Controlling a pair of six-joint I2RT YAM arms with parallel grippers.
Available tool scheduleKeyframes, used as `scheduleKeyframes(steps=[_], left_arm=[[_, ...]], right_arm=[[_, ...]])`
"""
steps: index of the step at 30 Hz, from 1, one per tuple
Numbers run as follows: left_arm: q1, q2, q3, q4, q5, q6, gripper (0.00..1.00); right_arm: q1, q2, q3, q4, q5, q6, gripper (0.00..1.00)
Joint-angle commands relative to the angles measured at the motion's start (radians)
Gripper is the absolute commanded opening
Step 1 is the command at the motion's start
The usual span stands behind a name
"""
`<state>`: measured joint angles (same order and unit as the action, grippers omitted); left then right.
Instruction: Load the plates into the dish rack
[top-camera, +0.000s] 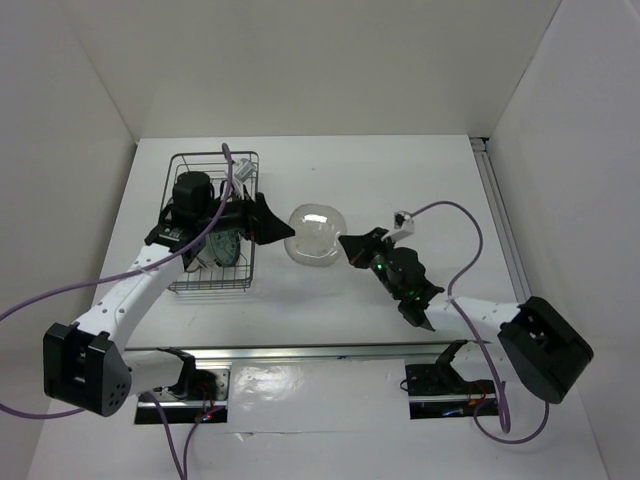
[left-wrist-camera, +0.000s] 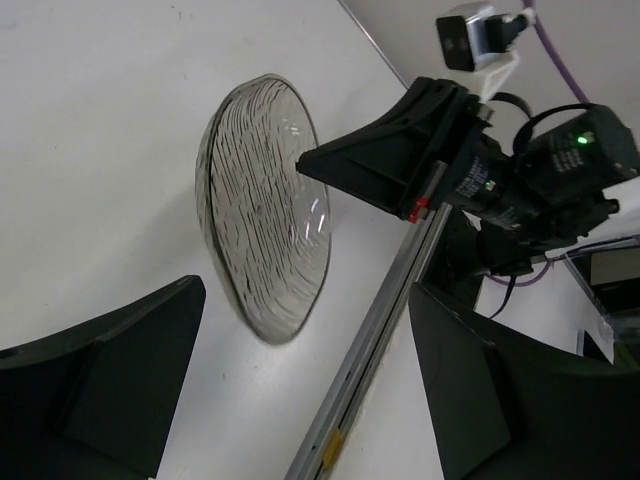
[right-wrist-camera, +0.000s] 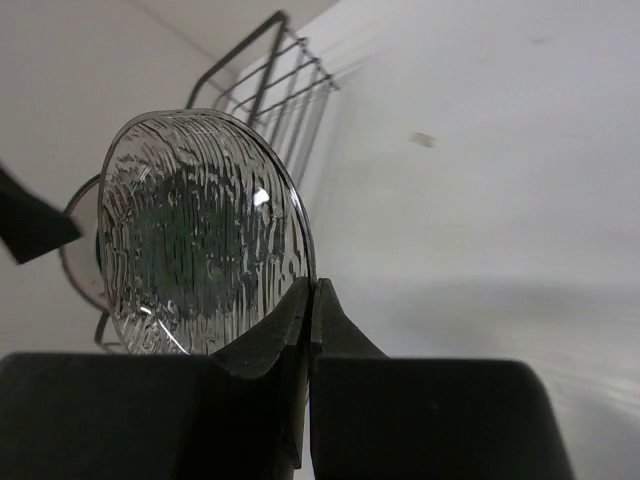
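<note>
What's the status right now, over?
Right gripper shut on rim of round clear-grey glass plate. Left gripper open, facing plate. Left arm overhangs dark wire dish rack.

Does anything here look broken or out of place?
Nothing looks broken or spilled. The one unusual sight is the glass plate, roughly flat, pinched by its rim in the right pincer, outside the dish rack.

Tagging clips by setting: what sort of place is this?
Likely a robot lab cell, not a kitchen: bare white walls around a white table, two bolted arms, one wire dish rack.
</note>
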<state>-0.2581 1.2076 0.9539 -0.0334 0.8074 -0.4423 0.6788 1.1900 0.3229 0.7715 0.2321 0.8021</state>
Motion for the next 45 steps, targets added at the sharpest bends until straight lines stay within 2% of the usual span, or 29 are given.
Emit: scheduleKeyframes(steps=[1, 5, 7, 9, 11, 12, 13, 14, 16, 17, 18, 20, 22, 23, 24, 25, 27, 28, 30, 31, 35, 38, 45], left_arm=[[-0.003, 0.015, 0.048, -0.022, -0.039, 0.040, 0.96], [-0.003, 0.035, 0.057, -0.059, -0.100, 0.060, 0.96], [-0.003, 0.035, 0.057, -0.072, -0.112, 0.070, 0.92], [-0.003, 0.035, 0.068, -0.083, -0.128, 0.080, 0.92], [-0.003, 0.044, 0.068, -0.083, -0.128, 0.080, 0.81], [-0.003, 0.044, 0.068, -0.083, -0.128, 0.080, 0.74], [-0.003, 0.055, 0.068, -0.083, -0.128, 0.080, 0.60], [-0.003, 0.064, 0.080, -0.083, -0.128, 0.080, 0.25], [-0.003, 0.064, 0.080, -0.092, -0.117, 0.080, 0.03], [-0.003, 0.064, 0.089, -0.092, -0.117, 0.080, 0.00], [-0.003, 0.064, 0.089, -0.092, -0.117, 0.080, 0.00], [-0.003, 0.047, 0.089, -0.092, -0.117, 0.080, 0.00], [-0.003, 0.023, 0.089, -0.092, -0.164, 0.090, 0.00], [-0.003, -0.014, 0.089, -0.109, -0.201, 0.106, 0.00], [-0.003, -0.040, 0.098, -0.128, -0.242, 0.137, 0.00], [-0.003, -0.069, 0.112, -0.163, -0.355, 0.154, 0.00], [-0.003, -0.162, 0.126, -0.201, -0.485, 0.183, 0.00], [-0.003, -0.192, 0.143, -0.224, -0.611, 0.223, 0.00], [-0.003, -0.265, 0.143, -0.275, -0.726, 0.257, 0.00], [-0.003, -0.285, 0.143, -0.275, -0.838, 0.266, 0.00], [-0.003, -0.297, 0.131, -0.322, -1.072, 0.266, 0.00], [-0.003, -0.243, 0.158, -0.361, -1.181, 0.255, 0.00], [-0.003, -0.151, 0.247, -0.468, -1.326, 0.232, 0.00]], right_arm=[[0.070, 0.066, 0.105, 0.163, -0.001, -0.141, 0.00], [0.103, 0.122, 0.162, 0.173, 0.000, -0.158, 0.00], [0.114, 0.144, 0.171, 0.195, 0.000, -0.158, 0.00], [0.114, 0.145, 0.171, 0.195, 0.000, -0.158, 0.00], [0.114, 0.145, 0.171, 0.204, 0.000, -0.158, 0.00], [0.114, 0.145, 0.171, 0.204, 0.000, -0.158, 0.00], [0.114, 0.154, 0.171, 0.216, -0.011, -0.158, 0.00], [0.114, 0.154, 0.171, 0.216, -0.011, -0.158, 0.00], [0.114, 0.154, 0.171, 0.216, -0.022, -0.149, 0.00], [0.114, 0.154, 0.171, 0.216, -0.022, -0.149, 0.00], [0.114, 0.154, 0.171, 0.227, -0.022, -0.149, 0.01], [0.114, 0.154, 0.171, 0.239, -0.056, -0.139, 0.18], [0.114, 0.154, 0.162, 0.252, -0.056, -0.139, 0.71], [0.114, 0.154, 0.162, 0.227, -0.047, -0.130, 0.90], [0.114, 0.143, 0.162, 0.204, -0.037, -0.130, 1.00], [0.114, 0.143, 0.162, 0.187, -0.037, -0.130, 1.00], [0.114, 0.122, 0.153, 0.163, -0.027, -0.142, 1.00], [0.114, 0.122, 0.140, 0.163, -0.027, -0.142, 1.00], [0.094, 0.111, 0.127, 0.152, -0.027, -0.142, 1.00], [0.094, 0.111, 0.114, 0.140, -0.036, -0.142, 1.00], [0.085, 0.088, 0.093, 0.120, -0.047, -0.142, 1.00], [0.085, 0.057, 0.073, 0.111, -0.047, -0.152, 1.00], [0.048, -0.003, -0.013, 0.141, -0.056, -0.130, 1.00]])
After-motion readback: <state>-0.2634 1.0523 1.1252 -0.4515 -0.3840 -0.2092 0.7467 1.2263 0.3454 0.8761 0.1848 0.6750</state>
